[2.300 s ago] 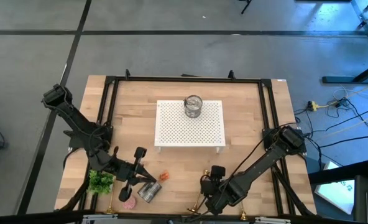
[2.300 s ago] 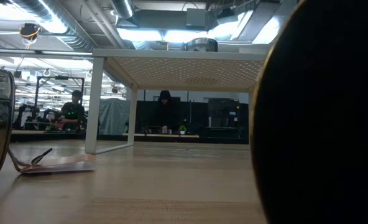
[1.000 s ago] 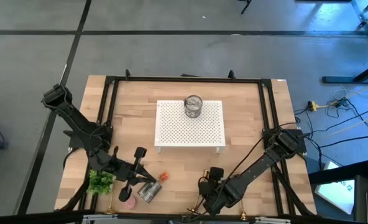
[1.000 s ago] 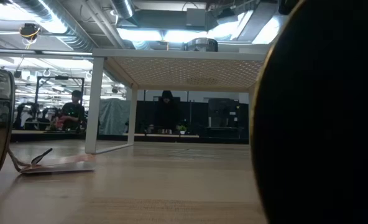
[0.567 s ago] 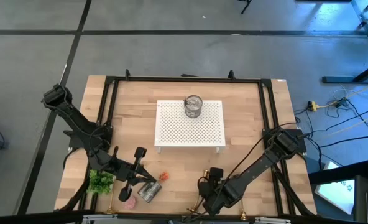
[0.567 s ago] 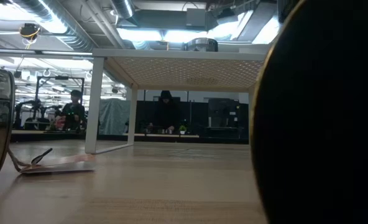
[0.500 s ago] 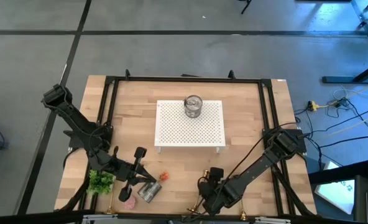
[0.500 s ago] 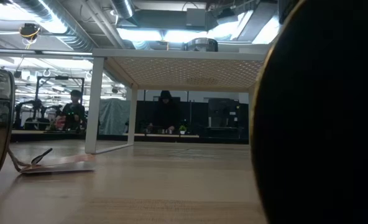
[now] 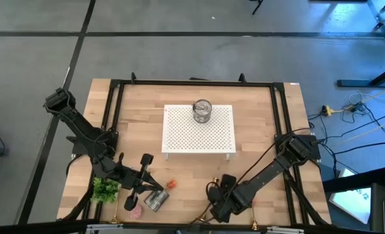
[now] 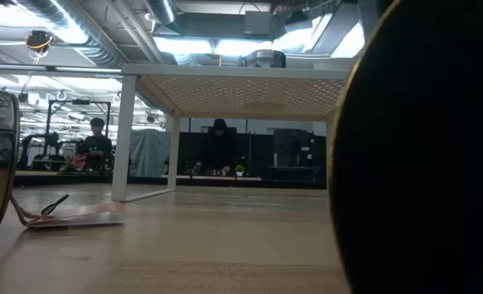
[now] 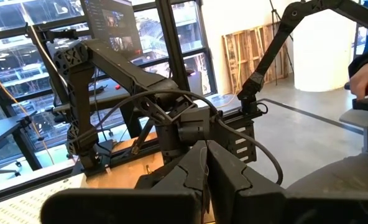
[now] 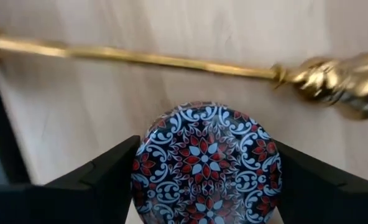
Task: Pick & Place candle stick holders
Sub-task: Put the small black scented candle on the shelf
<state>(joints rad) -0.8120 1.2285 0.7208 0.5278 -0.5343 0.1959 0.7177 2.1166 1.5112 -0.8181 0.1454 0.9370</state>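
A gold candle stick holder [image 12: 171,58] lies flat on the wooden table, its cup end [image 12: 339,84] to one side; in the high view it lies by the near edge [image 9: 202,219]. My right gripper [image 9: 214,197] hovers over it, pointing down, shut on a round tin with a red, white and dark flower pattern [image 12: 206,155]. Two more gold holders show at the near edge [image 9: 116,211] [image 9: 254,225]. My left gripper [image 9: 142,177] is at the near left with its fingers [image 11: 206,168] shut and nothing visible between them. My right gripper pinches the patterned tin between its two fingers, one on each side of its round wall [image 12: 139,163] [image 12: 276,165]. The fingers come from above, pointing down. The tin's patterned face is toward the wrist camera. The lying candle stick holder is just past it.
A white perforated shelf [image 9: 199,130] stands mid-table with a silver tin [image 9: 202,112] on it. At the near left are a green plant [image 9: 105,190], a lying silver tin [image 9: 155,201], a pink candle [image 9: 135,212] and a small orange piece [image 9: 172,184]. Black rails frame the table.
My right gripper has come down a little and closed on the patterned tin, and now hangs over the lying candle stick holder. My left arm has kept still.
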